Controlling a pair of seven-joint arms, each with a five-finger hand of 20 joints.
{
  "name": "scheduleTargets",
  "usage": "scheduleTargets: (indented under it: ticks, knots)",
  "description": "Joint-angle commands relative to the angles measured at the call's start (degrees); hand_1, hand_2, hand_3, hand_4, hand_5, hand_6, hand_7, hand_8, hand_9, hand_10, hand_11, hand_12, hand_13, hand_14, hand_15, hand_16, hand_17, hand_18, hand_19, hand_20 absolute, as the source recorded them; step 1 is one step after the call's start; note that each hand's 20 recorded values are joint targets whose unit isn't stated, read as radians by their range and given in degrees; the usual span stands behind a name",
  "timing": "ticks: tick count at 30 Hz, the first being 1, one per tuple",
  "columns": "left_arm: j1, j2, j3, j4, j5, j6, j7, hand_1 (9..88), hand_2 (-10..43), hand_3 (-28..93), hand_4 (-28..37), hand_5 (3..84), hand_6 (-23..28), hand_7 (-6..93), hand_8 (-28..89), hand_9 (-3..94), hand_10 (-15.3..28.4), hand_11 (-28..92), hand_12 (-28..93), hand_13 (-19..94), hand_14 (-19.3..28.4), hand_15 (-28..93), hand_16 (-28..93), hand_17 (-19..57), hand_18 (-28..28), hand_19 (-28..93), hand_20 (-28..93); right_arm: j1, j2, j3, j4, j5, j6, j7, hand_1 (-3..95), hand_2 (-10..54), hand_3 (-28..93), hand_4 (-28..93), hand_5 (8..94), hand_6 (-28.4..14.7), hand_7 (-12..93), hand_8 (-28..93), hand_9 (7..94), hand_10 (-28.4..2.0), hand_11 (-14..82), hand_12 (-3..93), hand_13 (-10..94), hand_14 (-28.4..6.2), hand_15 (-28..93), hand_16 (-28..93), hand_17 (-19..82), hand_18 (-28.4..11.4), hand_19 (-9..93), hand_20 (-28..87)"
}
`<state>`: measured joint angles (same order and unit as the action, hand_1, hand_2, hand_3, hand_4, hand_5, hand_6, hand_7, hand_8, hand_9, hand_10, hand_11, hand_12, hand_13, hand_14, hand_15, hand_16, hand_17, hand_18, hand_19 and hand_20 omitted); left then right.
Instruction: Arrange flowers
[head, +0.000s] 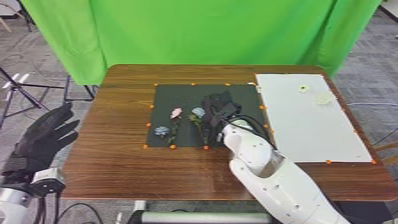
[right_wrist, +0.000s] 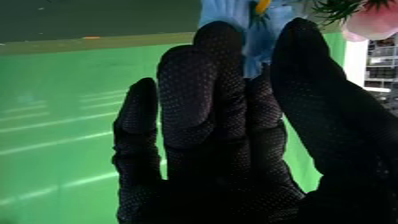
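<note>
Brown wooden table (head: 107, 170) before a green curtain (head: 222, 35) — it bears a dark mat (head: 178, 92) and, on the right, a white board (head: 311, 135) with pale flowers (head: 322, 99) toward its far end. On the mat lie a blue flower (head: 198, 113), a pink flower (head: 176, 113) and, nearer left, a grey-blue flower (head: 162, 131). Right hand (head: 218, 106): over the mat, fingers partly curled, blue flower at the fingertips — whether gripped, cannot tell; left hand (head: 43, 135): beside the table's left edge, spread, empty.
</note>
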<state>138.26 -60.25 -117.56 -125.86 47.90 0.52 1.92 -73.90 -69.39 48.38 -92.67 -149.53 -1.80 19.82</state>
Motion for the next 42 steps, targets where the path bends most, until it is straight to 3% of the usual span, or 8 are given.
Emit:
scheduleTargets:
  ticks: [1,14,19,25,29,32,42]
  knots:
    - [0.58,-0.31,-0.31,-0.09,-0.16,-0.23,-0.39,24.5,-3.1,70,-27.9,20.3,0.9,23.8,-12,18.1,8.8,12,21,13,12.3,20,5,-11.1,18.4,36,9,-0.01,0.9,0.73,-1.6,-0.75,-2.15,0.35,41.6,-9.5,79,-28,60.8,0.8,51,-1,72.0,-7.7,29.0,45.4,67,-4.1,64,28,21,-18.4,72,48]
    - [0.8,-0.58,-0.39,-0.22,-0.23,-0.02,0.02,24.5,-3.1,70,-28.0,20.3,0.9,23.8,-12,18.1,8.8,12,21,13,12.4,21,5,-11.0,18.4,36,9,-1.18,2.1,3.21,-4.86,-0.15,-6.99,0.16,35.0,-9.5,81,-28,59.2,0.6,46,0,65.9,-9.4,40.9,33.9,64,-4.9,64,27,18,-19.1,71,50]
    - [1.29,-0.86,-0.58,-0.51,-0.15,0.37,0.37,24.5,-3.1,70,-28.0,20.3,0.9,23.8,-12,18.1,8.8,12,21,13,12.4,21,5,-11.0,18.4,36,9,0.98,4.66,6.11,-4.93,1.26,-6.94,3.35,30.3,-9.5,85,-28,57.7,0.4,43,-15,61.1,-10.4,42.9,29.5,61,-6.8,65,27,17,-19.8,71,51]
    - [1.76,-1.32,-0.63,-0.76,-0.16,0.73,0.85,24.5,-3.1,70,-27.9,20.3,0.9,23.8,-12,18.1,8.8,12,21,13,12.4,21,5,-11.0,18.4,36,9,5.27,10.75,8.45,0.38,1.95,-4.85,11.21,29.9,-9.5,88,-27,43.4,-3.7,38,-17,45.6,-14.7,36.8,26.7,48,-9.0,59,20,14,-20.3,72,50]
    - [2.05,-1.41,-0.85,-0.86,-0.12,0.94,0.93,24.4,-3.2,70,-27.9,20.3,0.9,23.8,-12,18.1,8.8,12,21,13,12.4,20,5,-11.0,18.4,36,9,8.34,14.51,9.4,3.89,3.92,-10.56,16.14,30.0,-9.5,88,-27,35.6,-6.1,34,-14,35.7,-17.0,30.4,25.6,36,-12.1,56,17,11,-19.9,72,50]
    - [2.23,-1.61,-0.9,-0.95,-0.08,1.01,1.11,24.5,-3.1,70,-28.0,20.2,0.9,23.9,-12,18.1,8.8,12,21,13,12.4,21,5,-11.0,18.4,36,9,9.41,16.18,10.12,6.9,4.43,-10.74,18.16,29.5,-9.5,89,-27,30.0,-7.5,29,-12,28.7,-18.3,23.3,25.3,26,-14.7,56,15,7,-20.3,71,50]
    - [2.36,-1.38,-0.9,-0.94,-0.18,1.07,1.47,24.5,-3.1,70,-27.9,20.2,0.9,23.9,-12,18.0,8.8,12,21,13,12.3,21,5,-11.1,18.4,36,9,9.13,18.51,12.96,13.16,6.88,-11.66,20.21,29.0,-9.5,88,-26,24.3,-9.3,22,-9,22.3,-19.1,11.9,27.2,22,-17.4,22,24,3,-21.1,57,31]
